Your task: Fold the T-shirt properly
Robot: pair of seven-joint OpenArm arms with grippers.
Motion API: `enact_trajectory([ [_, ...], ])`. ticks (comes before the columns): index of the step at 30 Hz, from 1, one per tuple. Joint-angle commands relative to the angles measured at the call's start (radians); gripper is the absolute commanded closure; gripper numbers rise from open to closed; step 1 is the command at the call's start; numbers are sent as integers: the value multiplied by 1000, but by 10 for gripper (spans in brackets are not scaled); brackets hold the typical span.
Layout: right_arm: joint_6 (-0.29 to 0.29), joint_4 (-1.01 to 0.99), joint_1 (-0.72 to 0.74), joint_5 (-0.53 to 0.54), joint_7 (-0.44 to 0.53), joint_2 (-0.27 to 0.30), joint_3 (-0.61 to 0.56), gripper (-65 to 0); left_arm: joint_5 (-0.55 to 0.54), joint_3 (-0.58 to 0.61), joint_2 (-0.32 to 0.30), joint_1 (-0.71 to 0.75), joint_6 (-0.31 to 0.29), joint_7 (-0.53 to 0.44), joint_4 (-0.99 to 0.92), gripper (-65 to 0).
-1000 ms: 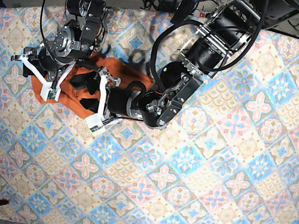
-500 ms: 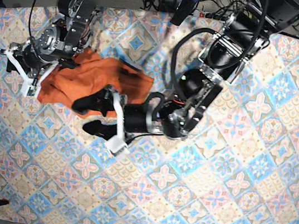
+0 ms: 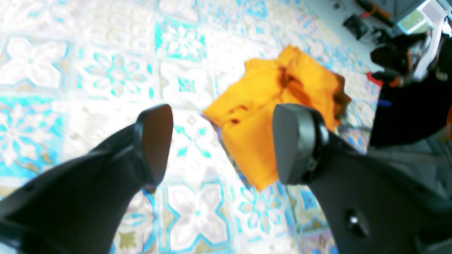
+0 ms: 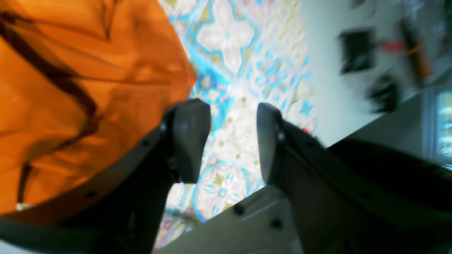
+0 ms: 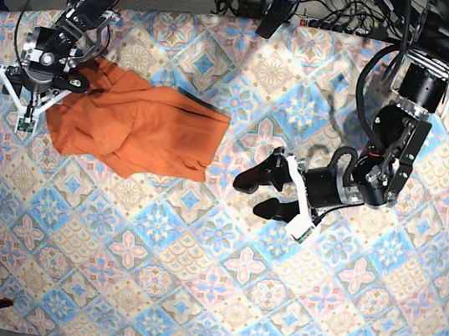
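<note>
Jaws, both pairs: parted and empty. My left gripper (image 5: 259,192) hangs over bare cloth (image 5: 213,301) near the table's middle, well apart from the shirt (image 5: 142,126); its two dark pads (image 3: 157,141) stand wide with only the tile pattern between them. My right gripper (image 4: 233,141) sits near the table's far left corner, just beside the shirt's edge, pads apart with nothing in the gap; whether one finger brushes the fabric I cannot tell. Item: one shirt, plain orange, short-sleeved, no print. Location: left part of the table, nearer the far edge than the near one, lying on the cloth. Condition: a rough bundle wider than deep, doubled over itself, with deep dark creases running across the layers and a loose lobe bunched up toward the far left corner; edges uneven, no square outline, sleeves and collar not told apart. Handling, by my judgement: light, thin and limp, so it will sag and trail from any pinch and slide easily over the cloth beneath; not fragile. Hold, by my judgement: pinch a single outer edge or corner at each end, one gripper apiece, rather than a thick crease, which would lift several layers together. Status: fold untidy, not yet proper.
</note>
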Motion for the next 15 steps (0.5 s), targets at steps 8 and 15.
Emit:
enact_trajectory([
  [8,265,1,160,242,-224,66,289,-252,-23,-80,-75,38,-10,-26,20,-427],
  [15,265,-226,258,285,-383,176,344,-252,-21,-81,-115,38,-10,-26,20,-427],
])
